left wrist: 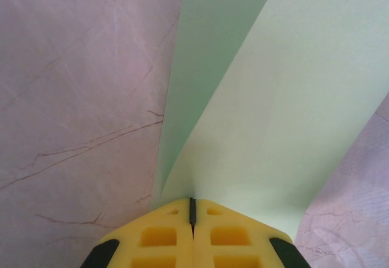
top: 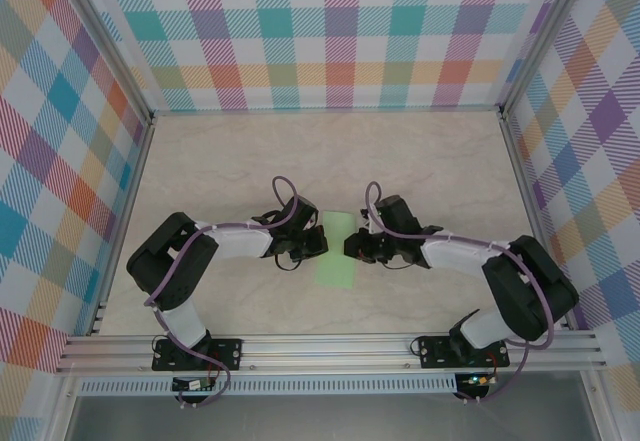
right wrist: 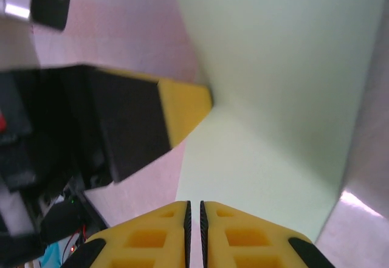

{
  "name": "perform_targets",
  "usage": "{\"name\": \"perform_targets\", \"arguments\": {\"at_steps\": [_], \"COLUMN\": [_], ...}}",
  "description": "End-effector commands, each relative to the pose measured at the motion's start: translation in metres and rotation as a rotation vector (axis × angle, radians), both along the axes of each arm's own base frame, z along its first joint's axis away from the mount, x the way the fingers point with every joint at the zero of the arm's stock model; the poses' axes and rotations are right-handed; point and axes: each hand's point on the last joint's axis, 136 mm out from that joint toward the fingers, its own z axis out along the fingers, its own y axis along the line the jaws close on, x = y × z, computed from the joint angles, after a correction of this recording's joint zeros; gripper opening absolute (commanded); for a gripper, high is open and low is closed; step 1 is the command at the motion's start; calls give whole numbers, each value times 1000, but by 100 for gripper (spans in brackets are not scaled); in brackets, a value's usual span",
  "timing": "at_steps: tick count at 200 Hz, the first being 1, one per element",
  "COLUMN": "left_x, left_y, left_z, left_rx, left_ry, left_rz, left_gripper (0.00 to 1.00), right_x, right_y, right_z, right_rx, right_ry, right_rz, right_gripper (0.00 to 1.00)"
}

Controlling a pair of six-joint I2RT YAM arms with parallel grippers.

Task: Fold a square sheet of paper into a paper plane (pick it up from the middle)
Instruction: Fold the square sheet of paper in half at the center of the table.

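on the marbled table [top: 430, 161] the square sheet of paper [top: 336, 261] is found at centre, partly folded over. its loose edges are pinned by the left gripper [left wrist: 192, 208], presumably to hold the fold. the right gripper [right wrist: 194, 210] is pressed nearly together at its edge; grip unconfirmed.

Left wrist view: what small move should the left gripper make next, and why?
Probably none: stay still and hold the pinned edges while the right gripper works the fold. The left gripper is shut on the square sheet of paper, which bows in two loose layers, not yet creased flat.
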Motion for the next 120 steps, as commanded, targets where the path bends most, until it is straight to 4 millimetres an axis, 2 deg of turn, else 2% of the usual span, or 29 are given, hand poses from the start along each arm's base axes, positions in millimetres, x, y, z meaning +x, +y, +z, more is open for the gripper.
{"name": "perform_targets", "arguments": {"at_steps": [1,38,88,108,120], "left_x": [-28,-29,-32,-32,-32], "left_y": [21,21,24,25,25], "left_z": [-32,-33,-36,-35,-36], "left_rx": [114,117,129,130,134], "left_ry": [102,104,109,107,106], "left_rz": [-23,-25,-29,-27,-26], "left_gripper": [0,0,0,0,0], "right_x": [11,20,6,6,9], "right_y": [4,2,-9,-9,-7], "right_z": [-2,-17,-52,-52,-44], "right_rx": [2,-10,-71,-72,-68], "right_ry": [-11,8,75,80,68], "right_rz": [21,16,15,16,19], "right_gripper": [15,14,14,14,14]}}
